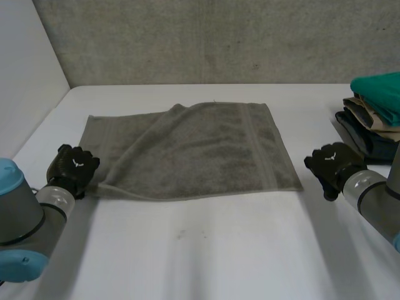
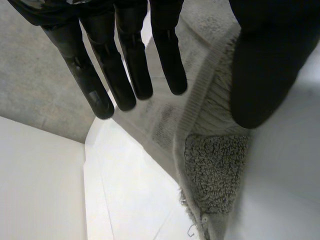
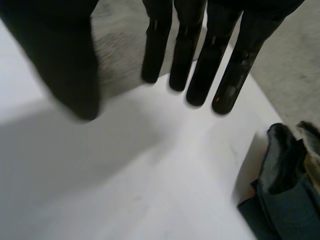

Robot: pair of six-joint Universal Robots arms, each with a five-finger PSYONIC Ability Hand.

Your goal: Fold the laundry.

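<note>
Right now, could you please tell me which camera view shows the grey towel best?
The head view: the whole grey towel lies on the white table. The left wrist view shows its hemmed corner by the left hand; the right wrist view, a patch past the fingertips of the right hand.

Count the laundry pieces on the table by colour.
Grey towel, spread out: 1
Teal piece, top of the stack: 1
Tan piece, middle: 1
Dark blue piece, bottom: 1
Total: 4, taking each colour layer in the stack as one piece; can't tell whether a layer holds more.
</note>
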